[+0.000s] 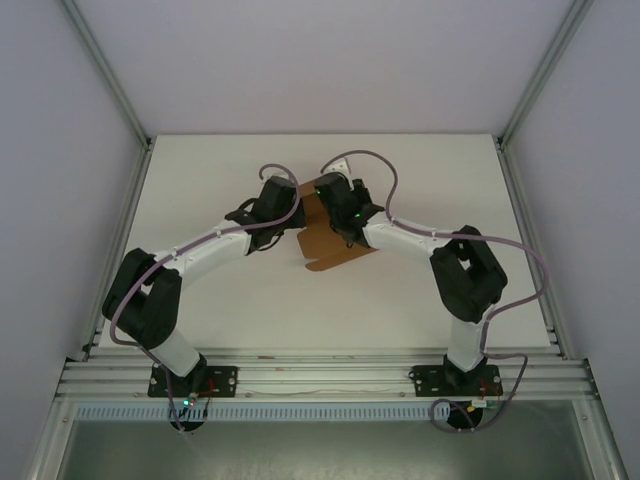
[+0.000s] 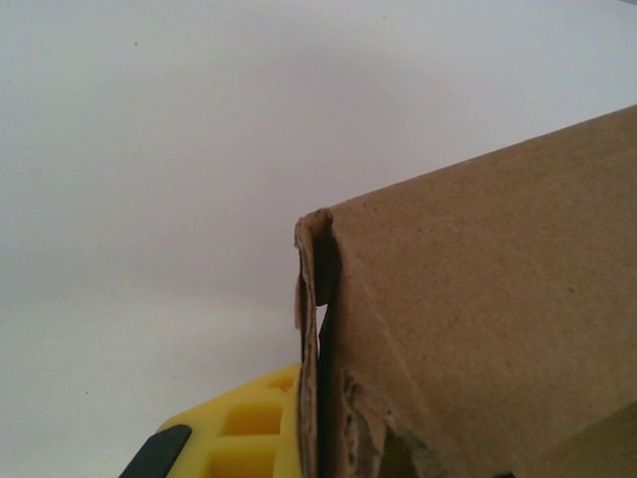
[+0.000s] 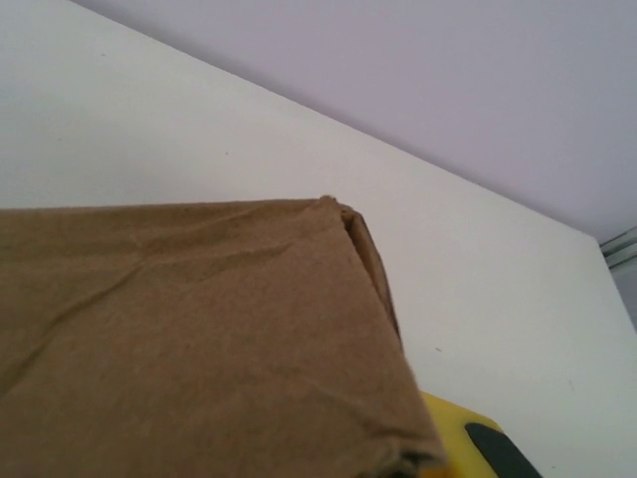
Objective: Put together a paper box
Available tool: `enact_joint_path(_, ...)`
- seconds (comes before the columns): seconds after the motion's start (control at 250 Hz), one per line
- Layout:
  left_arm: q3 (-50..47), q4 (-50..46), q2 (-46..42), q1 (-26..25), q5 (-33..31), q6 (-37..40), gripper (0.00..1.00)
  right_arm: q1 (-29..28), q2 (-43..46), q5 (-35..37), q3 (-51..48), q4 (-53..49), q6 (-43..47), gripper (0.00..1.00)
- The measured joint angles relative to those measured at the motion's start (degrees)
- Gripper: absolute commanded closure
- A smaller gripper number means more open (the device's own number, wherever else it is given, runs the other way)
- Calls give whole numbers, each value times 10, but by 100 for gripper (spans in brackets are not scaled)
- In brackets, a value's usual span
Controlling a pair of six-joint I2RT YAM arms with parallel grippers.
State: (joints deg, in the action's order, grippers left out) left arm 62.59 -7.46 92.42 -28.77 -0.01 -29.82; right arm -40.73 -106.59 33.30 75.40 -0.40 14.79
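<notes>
The paper box (image 1: 332, 247) is brown cardboard, partly folded, in the middle of the white table, with one flap spread toward the near side. My left gripper (image 1: 293, 203) meets its left side and is shut on a folded double wall (image 2: 311, 329). One yellow finger (image 2: 249, 428) presses on the wall's outside and the other is hidden behind the cardboard (image 2: 478, 299). My right gripper (image 1: 337, 205) is over the box's far right part. A brown panel (image 3: 179, 339) covers its jaws, and one yellow finger (image 3: 468, 438) pokes out past the panel's corner.
The white table (image 1: 200, 180) extends on all sides of the box. Metal frame posts (image 1: 130, 110) and pale walls enclose it at left, right and back. Cables loop over both wrists.
</notes>
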Motion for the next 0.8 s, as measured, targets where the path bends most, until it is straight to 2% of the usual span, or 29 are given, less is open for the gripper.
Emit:
enact_joint_path(0.128,0,-1,0,0,2,0,100,2,0,-9,0,-23,-5,68)
enact_joint_path(0.288,-1,-13,0,5,-1,3,100,18,17,-83,-25,-18,-34,27)
enact_joint_path(0.388,-1,-9,0,8,0,4,100,25,44,-142,-50,-17,-50,14)
enact_joint_path(0.452,-1,-8,0,7,4,8,100,27,62,-182,-58,-17,-63,0)
enact_joint_path(0.64,-2,-5,0,8,13,18,100,27,162,-278,-94,-5,-77,0)
enact_joint_path(0.799,-5,-4,-1,8,21,39,100,32,268,-284,-137,0,-97,0)
